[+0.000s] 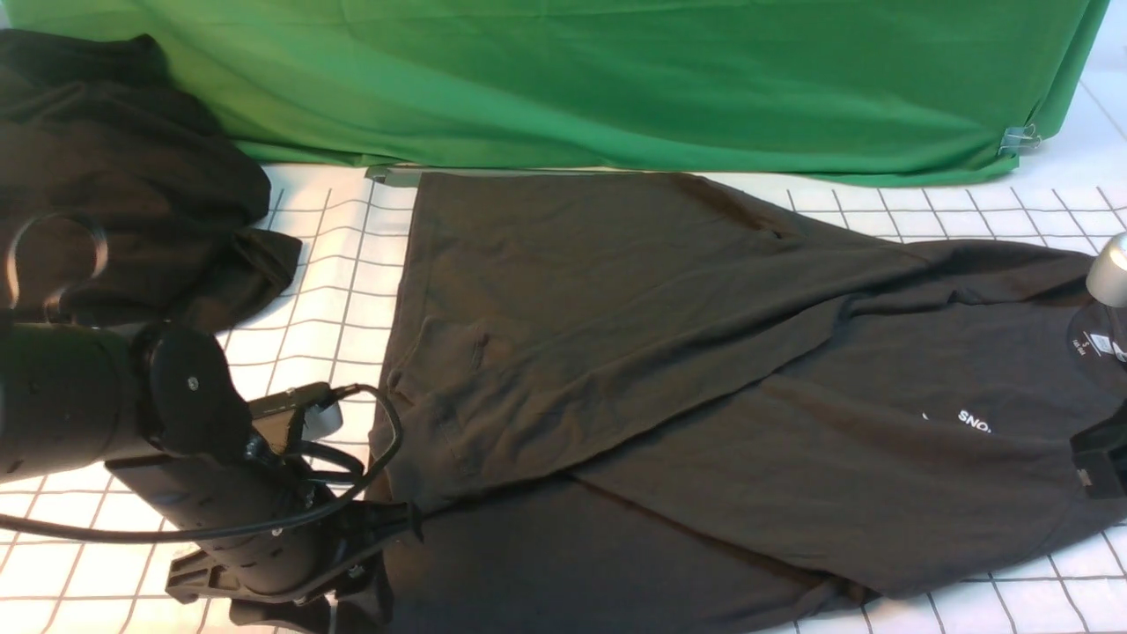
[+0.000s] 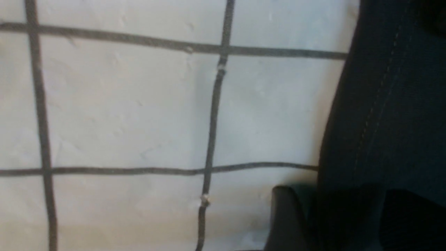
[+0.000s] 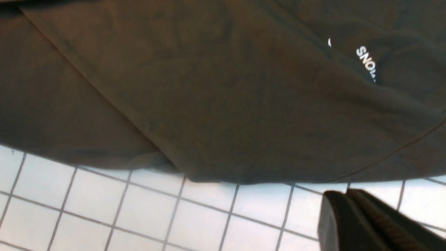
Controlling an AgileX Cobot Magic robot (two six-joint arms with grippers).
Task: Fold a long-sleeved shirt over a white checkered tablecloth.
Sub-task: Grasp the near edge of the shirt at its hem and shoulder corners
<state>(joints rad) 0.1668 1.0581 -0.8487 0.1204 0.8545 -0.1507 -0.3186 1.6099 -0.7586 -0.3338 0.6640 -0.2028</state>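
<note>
Since my left jaws sit at the hem corner, lower left of the front view, grip state can't tell, the soft knit could slip or drag the thin gridded white checkered tablecloth (image 1: 335, 308) w/ it. Right jaws closed, empty, at right edge. Long-sleeved shirt (image 1: 616, 352) lies mid-frame: limp, charcoal, diagonally creased.

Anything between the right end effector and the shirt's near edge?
Only bare white checkered tablecloth. The shut right end effector is clear of the long-sleeved shirt. The right wrist view shows it.
</note>
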